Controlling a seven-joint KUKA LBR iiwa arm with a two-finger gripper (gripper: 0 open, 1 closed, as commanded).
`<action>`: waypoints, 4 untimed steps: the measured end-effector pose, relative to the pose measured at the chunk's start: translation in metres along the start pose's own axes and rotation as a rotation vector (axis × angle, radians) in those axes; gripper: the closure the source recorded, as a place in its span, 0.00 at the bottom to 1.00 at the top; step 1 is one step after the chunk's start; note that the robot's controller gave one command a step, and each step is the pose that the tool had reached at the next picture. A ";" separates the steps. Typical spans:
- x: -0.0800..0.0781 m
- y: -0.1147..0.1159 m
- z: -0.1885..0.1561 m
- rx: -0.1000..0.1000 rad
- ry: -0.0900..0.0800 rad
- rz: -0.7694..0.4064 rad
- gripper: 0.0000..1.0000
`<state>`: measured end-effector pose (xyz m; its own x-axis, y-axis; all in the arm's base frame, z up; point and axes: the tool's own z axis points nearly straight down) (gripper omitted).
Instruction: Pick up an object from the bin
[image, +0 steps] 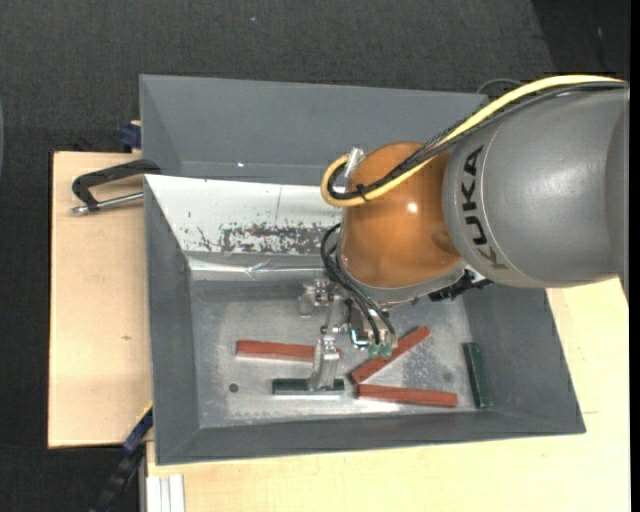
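Now | fingers at dark flat bar, gap unreadable | red sticks flank closely

The orange wrist cover hides the bin's floor behind it, and the grey arm runs off the right edge. The slanted red-brown stick is partly covered by wrist cables. A dark flat piece disappears under the wrist's metal parts; its kind is too small to tell.

Down in the bin, the end effector stands over a short bar by the front wall. One stick lies left of it, two sticks right, and a long bar farthest right.
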<state>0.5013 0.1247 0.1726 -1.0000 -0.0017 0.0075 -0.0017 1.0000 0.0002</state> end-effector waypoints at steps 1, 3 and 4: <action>-0.002 -0.001 -0.004 -0.001 -0.008 0.002 0.00; -0.001 -0.014 0.102 -0.002 -0.006 0.286 1.00; -0.001 -0.015 0.102 -0.002 -0.006 0.286 1.00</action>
<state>0.5012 0.1101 0.0702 -0.9597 0.2809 0.0020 0.2809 0.9597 0.0006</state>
